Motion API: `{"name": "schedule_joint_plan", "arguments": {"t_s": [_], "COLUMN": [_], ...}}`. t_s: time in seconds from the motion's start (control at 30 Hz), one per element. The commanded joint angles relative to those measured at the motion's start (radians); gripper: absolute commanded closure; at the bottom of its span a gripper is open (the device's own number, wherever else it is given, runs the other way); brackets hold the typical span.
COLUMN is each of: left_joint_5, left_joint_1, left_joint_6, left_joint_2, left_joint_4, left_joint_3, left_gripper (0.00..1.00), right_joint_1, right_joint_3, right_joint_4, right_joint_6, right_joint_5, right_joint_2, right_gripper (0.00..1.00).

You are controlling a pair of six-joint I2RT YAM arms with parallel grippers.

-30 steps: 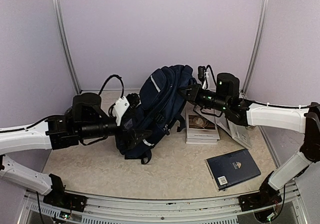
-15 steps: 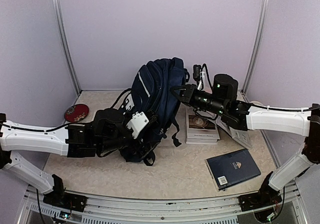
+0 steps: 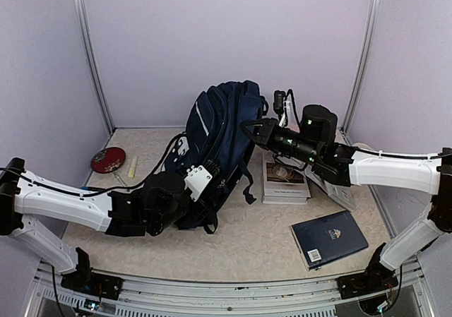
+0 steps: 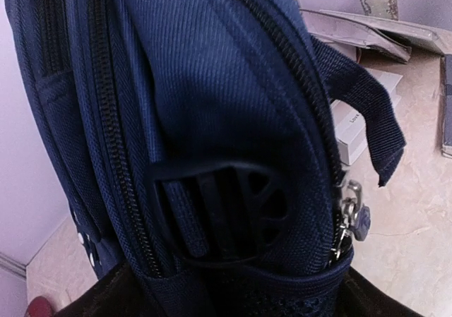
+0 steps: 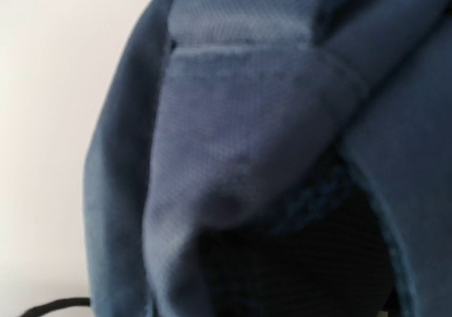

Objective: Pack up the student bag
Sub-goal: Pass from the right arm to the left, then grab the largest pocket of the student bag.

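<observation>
Our right gripper [image 3: 248, 129] is pinched tight on fabric near the top of the student bag [image 3: 226, 119], which stands upright in the middle of the table [image 3: 247, 241]. Our left gripper [image 3: 206, 191] sits against the bag's lower side; its jaws are still mostly open and closing.

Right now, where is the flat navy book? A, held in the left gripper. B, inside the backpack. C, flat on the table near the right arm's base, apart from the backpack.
C: the navy book lies flat on the table, well apart from the student bag.
</observation>
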Motion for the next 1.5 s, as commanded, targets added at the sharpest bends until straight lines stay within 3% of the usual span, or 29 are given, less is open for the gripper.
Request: {"name": "schedule_joint_plan", "arguments": {"t_s": [0.0, 0.07, 0.13, 0.23, 0.33, 0.47, 0.53, 0.63, 0.77, 0.87, 1.0, 1.23, 1.47], "left_joint_5": [-0.095, -0.078, -0.047, -0.008, 0.052, 0.153, 0.228, 0.323, 0.330, 0.344, 0.358, 0.368, 0.389], "left_joint_1": [0.009, 0.010, 0.013, 0.022, 0.028, 0.067, 0.117, 0.192, 0.197, 0.196, 0.194, 0.193, 0.194], "left_joint_6": [-0.013, -0.018, -0.023, -0.040, -0.055, -0.153, -0.232, -0.326, -0.304, -0.306, -0.310, -0.306, -0.308], "left_joint_2": [0.022, 0.013, 0.002, -0.021, -0.055, -0.101, -0.116, -0.131, -0.120, -0.102, -0.103, -0.118, -0.113], "left_joint_4": [0.015, 0.016, 0.024, 0.024, 0.018, -0.033, -0.061, -0.083, -0.077, -0.072, -0.041, -0.033, -0.003], "left_joint_3": [-0.034, -0.043, -0.055, -0.058, -0.048, 0.004, 0.035, 0.070, 0.094, 0.111, 0.112, 0.105, 0.089], "left_gripper": [0.31, 0.45, 0.71, 1.00, 1.00, 1.00, 1.00, 1.00, 1.00, 1.00, 1.00, 1.00, 1.00], "right_joint_1": [0.009, 0.009, 0.009, 0.002, -0.015, -0.015, -0.015, -0.013, 0.013, 0.056, 0.133, 0.198, 0.210], "right_joint_3": [0.029, 0.022, 0.013, 0.018, 0.090, 0.222, 0.239, 0.253, 0.248, 0.210, 0.227, 0.266, 0.262], "right_joint_4": [0.140, 0.135, 0.133, 0.110, -0.014, -0.340, -0.427, -0.525, -0.596, -0.505, -0.433, -0.431, -0.434], "right_joint_6": [0.000, -0.006, -0.014, -0.045, -0.173, -0.389, -0.474, -0.552, -0.601, -0.626, -0.621, -0.596, -0.567], "right_joint_5": [-0.006, 0.002, 0.011, 0.018, -0.032, 0.063, 0.125, 0.214, 0.295, 0.085, -0.119, -0.071, 0.099], "right_joint_2": [-0.085, -0.093, -0.100, -0.107, -0.102, -0.105, -0.134, -0.190, -0.246, -0.231, -0.084, 0.107, 0.177], "right_gripper": [1.00, 1.00, 1.00, 1.00, 1.00, 0.60, 0.50, 0.46, 0.51, 0.67, 0.72, 0.76, 0.76]}}
